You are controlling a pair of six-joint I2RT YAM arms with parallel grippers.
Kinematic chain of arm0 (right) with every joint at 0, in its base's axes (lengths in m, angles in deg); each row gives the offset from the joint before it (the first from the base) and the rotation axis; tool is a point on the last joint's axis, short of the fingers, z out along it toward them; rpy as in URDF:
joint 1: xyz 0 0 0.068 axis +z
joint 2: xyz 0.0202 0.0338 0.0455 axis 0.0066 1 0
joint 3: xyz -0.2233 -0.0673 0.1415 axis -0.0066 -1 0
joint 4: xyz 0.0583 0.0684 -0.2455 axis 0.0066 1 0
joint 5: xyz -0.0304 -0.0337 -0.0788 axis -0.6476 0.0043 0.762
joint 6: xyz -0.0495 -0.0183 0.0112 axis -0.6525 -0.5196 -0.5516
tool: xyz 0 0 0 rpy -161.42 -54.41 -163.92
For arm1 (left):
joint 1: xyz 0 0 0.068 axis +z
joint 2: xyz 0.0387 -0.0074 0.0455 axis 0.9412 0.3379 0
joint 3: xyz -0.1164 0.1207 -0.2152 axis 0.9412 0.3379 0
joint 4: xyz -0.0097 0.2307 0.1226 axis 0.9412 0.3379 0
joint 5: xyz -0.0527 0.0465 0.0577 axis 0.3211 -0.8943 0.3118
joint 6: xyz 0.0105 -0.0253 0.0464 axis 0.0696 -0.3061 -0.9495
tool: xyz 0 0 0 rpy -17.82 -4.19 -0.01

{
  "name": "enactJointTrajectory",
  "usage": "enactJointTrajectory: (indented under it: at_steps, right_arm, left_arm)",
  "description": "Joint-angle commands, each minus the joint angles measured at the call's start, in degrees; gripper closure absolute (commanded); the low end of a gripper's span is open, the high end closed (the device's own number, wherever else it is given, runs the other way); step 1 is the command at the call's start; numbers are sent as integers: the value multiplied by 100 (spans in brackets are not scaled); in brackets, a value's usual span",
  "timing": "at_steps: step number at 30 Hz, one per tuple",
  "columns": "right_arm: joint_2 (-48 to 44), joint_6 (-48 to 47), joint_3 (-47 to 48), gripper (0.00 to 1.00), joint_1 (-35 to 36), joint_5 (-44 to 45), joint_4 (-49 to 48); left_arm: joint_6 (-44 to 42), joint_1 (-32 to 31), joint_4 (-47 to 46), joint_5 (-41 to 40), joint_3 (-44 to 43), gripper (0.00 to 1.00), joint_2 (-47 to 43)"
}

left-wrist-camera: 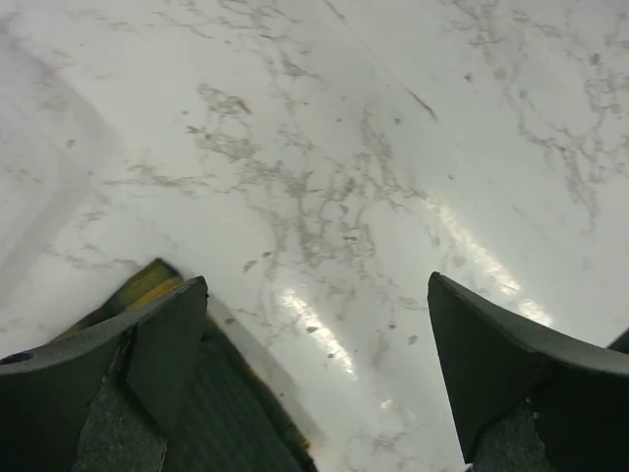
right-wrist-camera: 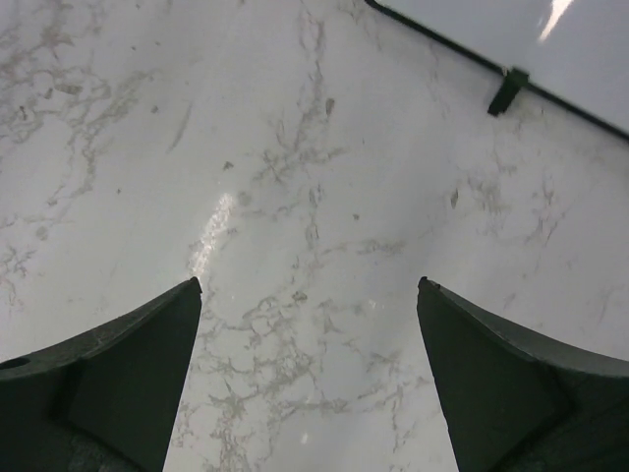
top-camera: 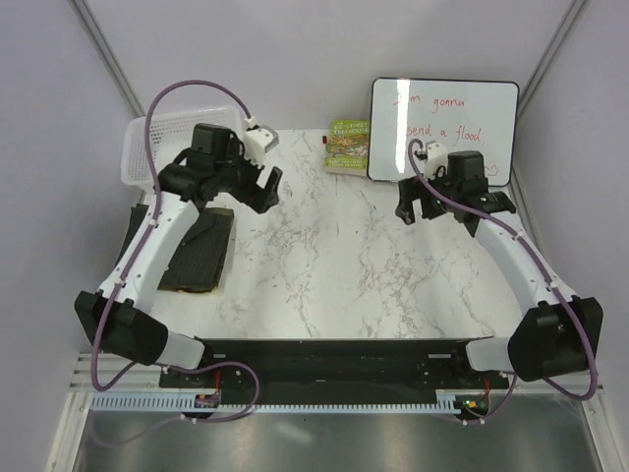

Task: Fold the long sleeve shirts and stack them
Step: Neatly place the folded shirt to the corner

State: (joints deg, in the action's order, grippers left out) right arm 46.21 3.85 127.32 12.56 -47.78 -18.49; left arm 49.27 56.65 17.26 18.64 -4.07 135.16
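Now: two grippers, both spread wide, both empty. Left gripper (left-wrist-camera: 314, 295) hovers over bare marble at far left, just right of the folded pile. Right gripper (right-wrist-camera: 310, 295) hovers far right, near one whiteboard (top-camera: 442, 128). One folded pile lies at the left of the table (top-camera: 324, 285): dark shirt (top-camera: 201, 251) on top, plaid shirt (left-wrist-camera: 147, 283) showing only as a yellow edge beneath. One white basket (top-camera: 147, 147) far left; one green book (top-camera: 349, 146) far centre.

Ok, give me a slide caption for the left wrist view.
Left claw open over the white marble tabletop; folded dark pinstriped cloth shirt at lower left.
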Motion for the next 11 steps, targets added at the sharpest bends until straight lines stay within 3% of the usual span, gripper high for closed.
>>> enactJointTrajectory:
  at_steps: [1,5,11]
  right_arm:
    - [-392,493,-1171,2,-392,-385,-364]
    - [-840,292,-1763,2,-472,-263,-655]
    - [-648,212,-1413,2,-471,-271,-356]
  left_arm:
    - [1405,-485,-263,346,346,0,449]
    - [1390,-503,-607,357,761,1,555]
    - [1566,-476,-651,384,806,1,582]
